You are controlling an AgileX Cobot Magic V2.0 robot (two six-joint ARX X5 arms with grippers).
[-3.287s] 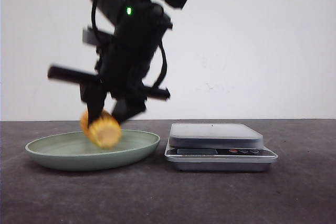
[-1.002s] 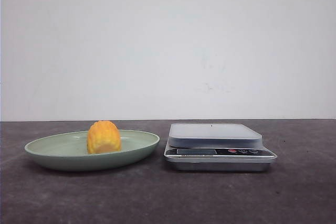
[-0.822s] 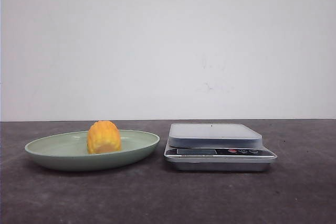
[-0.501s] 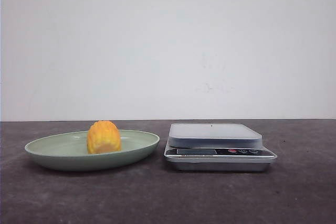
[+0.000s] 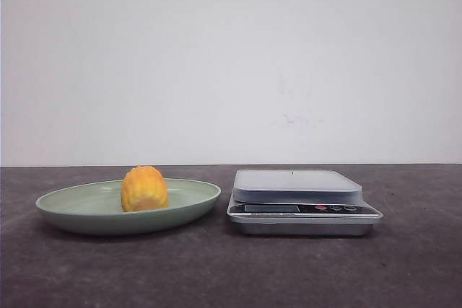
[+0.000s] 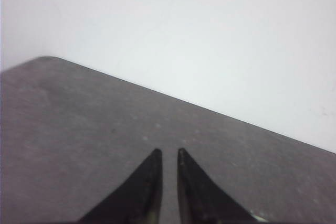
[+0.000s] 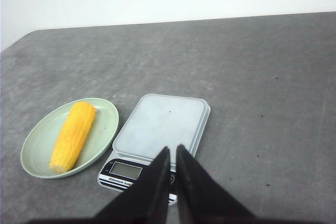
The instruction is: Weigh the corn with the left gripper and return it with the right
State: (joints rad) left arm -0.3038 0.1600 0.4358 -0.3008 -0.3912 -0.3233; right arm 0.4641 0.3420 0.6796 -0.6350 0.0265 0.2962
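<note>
Dark grey speckled table, plain white wall behind.

One corn cob is in view, yellow-orange with ribbed kernel rows; the right wrist view shows it as a long whole ear rather than a stub. There is one pale green oval plate, and the single corn lies in it. One digital kitchen scale stands beside the plate, with one grey weighing platform, one display window and a small cluster of buttons on its front panel, too small to count surely. One dark grey table carries all of these. Two grippers show, one per wrist view: the left gripper and the right gripper, each with two black fingers.
</note>
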